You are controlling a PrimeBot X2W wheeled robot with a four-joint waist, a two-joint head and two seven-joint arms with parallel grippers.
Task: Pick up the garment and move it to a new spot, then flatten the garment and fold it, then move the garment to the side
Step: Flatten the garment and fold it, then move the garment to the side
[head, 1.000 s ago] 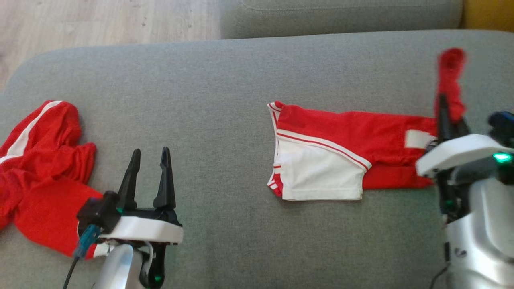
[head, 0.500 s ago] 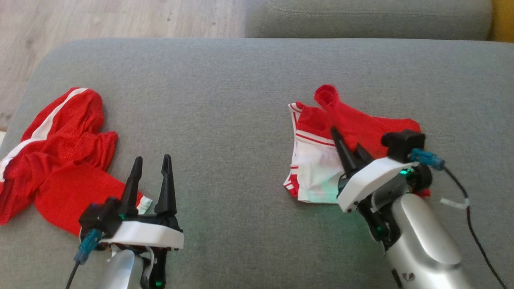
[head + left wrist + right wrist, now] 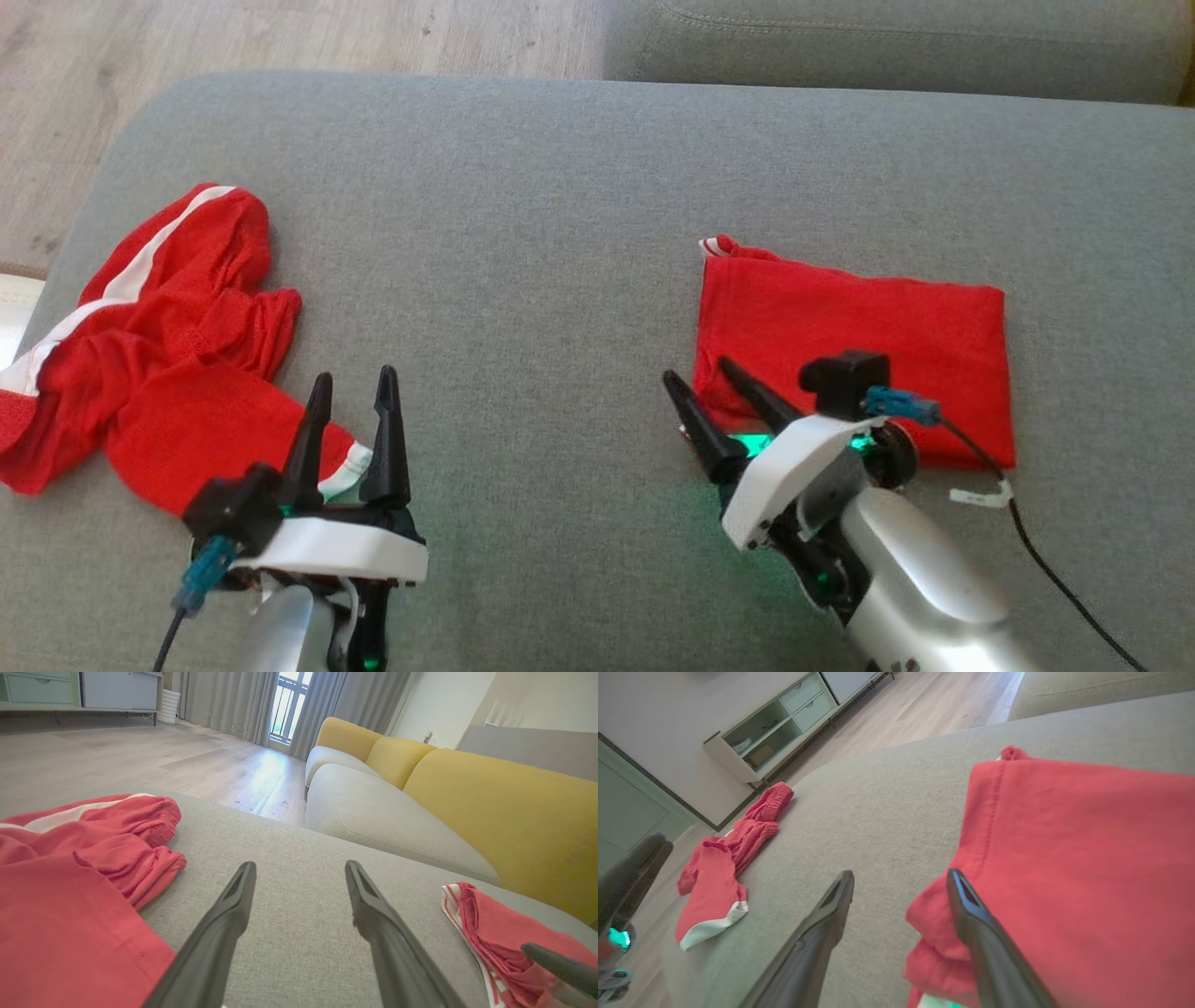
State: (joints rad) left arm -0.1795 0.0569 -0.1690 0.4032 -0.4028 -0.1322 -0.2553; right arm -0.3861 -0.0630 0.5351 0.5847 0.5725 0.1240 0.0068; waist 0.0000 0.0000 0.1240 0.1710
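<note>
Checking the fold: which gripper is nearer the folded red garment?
Right. The right gripper sits open at the folded garment's near-left corner, one finger over the fabric. The left gripper hovers open far to its left, beside the crumpled garment.

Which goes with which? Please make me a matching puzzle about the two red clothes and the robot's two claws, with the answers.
Column one:
1. folded garment
2. crumpled garment
3. left gripper
4. right gripper

Column two:
A. open, fingers pointing across bare grey cushion
B. bunched in a heap at the robot's left
C. open, one finger over red cloth, the other over the cushion
D. lying flat as a neat rectangle at the robot's right

Pairs: 1-D, 2-B, 3-A, 4-C.
</note>
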